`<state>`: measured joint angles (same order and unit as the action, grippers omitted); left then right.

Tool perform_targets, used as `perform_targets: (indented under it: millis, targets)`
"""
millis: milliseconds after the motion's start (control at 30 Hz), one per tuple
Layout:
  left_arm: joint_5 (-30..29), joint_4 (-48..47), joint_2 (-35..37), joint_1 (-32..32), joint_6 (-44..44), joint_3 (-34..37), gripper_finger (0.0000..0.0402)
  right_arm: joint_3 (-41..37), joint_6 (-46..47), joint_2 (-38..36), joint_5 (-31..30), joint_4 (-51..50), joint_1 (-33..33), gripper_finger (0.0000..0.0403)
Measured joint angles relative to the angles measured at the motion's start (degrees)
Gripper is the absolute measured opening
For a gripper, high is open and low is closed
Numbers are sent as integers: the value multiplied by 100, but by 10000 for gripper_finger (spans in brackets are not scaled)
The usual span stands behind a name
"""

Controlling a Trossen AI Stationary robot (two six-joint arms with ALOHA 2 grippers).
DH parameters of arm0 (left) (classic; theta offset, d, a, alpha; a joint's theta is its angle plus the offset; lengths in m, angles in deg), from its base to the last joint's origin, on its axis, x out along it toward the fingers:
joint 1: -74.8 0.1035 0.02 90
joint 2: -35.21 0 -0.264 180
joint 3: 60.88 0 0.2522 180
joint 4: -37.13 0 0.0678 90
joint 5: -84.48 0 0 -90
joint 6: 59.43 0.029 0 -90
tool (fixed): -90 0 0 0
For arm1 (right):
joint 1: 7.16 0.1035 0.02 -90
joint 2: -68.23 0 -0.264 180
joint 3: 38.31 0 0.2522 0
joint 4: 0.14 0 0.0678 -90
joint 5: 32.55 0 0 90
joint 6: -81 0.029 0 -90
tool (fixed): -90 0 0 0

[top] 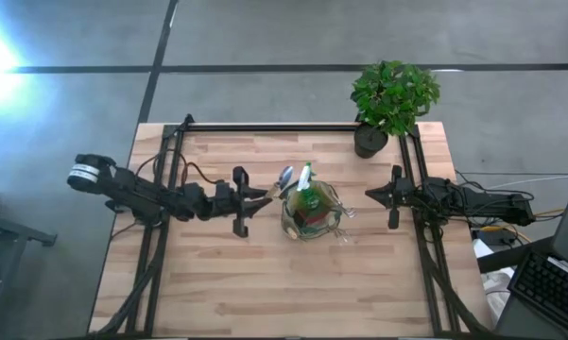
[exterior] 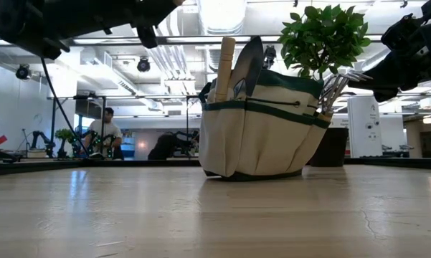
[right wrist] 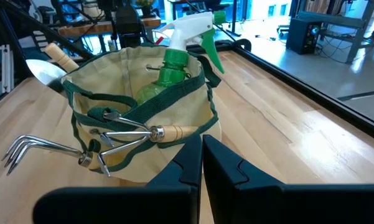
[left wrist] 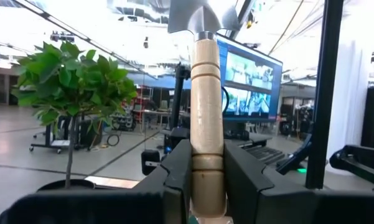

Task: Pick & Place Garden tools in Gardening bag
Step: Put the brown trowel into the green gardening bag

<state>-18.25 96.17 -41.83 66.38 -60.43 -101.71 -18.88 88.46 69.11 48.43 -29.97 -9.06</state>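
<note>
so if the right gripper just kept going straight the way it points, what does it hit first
Most likely the gardening bag. The right gripper, shut and empty, points at its near fabric wall, where a hand rake sticks out sideways. In the high view some bare table lies between them, so exact depth is uncertain.

I am working in a robotics lab, an open industrial hall. My wooden table (top: 293, 283) stands on a grey concrete floor (top: 265, 38). Looking level across it, I see white exposed ducts (exterior: 172, 64) under the ceiling, and at nine o'clock a seated person (exterior: 104, 132) among more arm rigs. A large monitor (left wrist: 249, 81) glows behind, and a keyboard (top: 553, 288) sits at four o'clock.
</note>
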Motion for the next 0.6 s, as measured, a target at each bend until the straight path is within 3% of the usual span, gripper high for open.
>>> perform_targets:
  millis: [367, 600]
  targets:
    - [-40, -9, -4, 2, 101, 0, 66, 0, 255, 3, 0, 196, 0, 8]
    - [-101, -31, -7, 4, 101, 0, 66, -2, 837, 2, 111, 1828, 0, 8]
